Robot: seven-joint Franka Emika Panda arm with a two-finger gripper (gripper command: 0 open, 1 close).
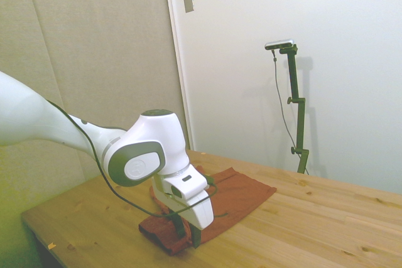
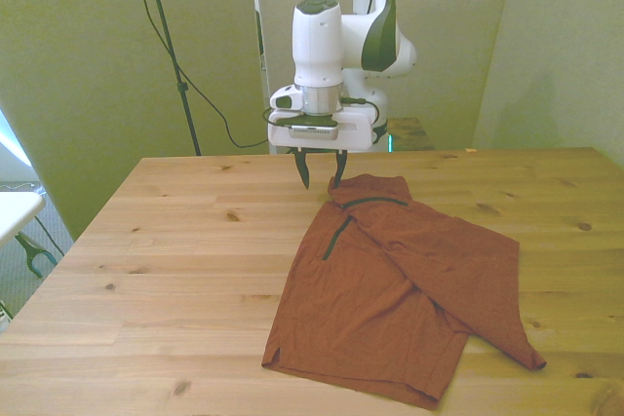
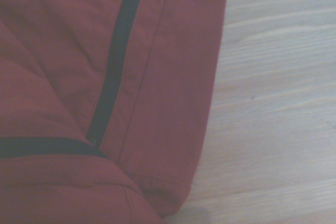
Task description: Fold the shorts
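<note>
The white two-finger gripper [image 2: 320, 170] stands with its dark fingers [image 2: 302, 170] spread a moderate way apart, holding nothing. The tips hang at the far corner of the rust-orange soft cloth shorts [image 2: 400, 284], one just off the cloth's edge over bare wood, the other at the corner itself; whether that tip touches the fabric cannot be told.

The shorts lie flat on the pale, knotty wooden table [image 2: 175, 250], toward the front view's right, one leg folded diagonally across the other, leaving a raised crease. The cloth looks matte and slightly rumpled. A thin dark zip pocket slit [image 2: 336, 237] runs lengthwise near the gripper-side edge, and a dark trim band [image 2: 373, 202] crosses beside the corner. Up close, the wrist view shows the shorts' [image 3: 79, 77] smooth hem against wood grain.
</note>
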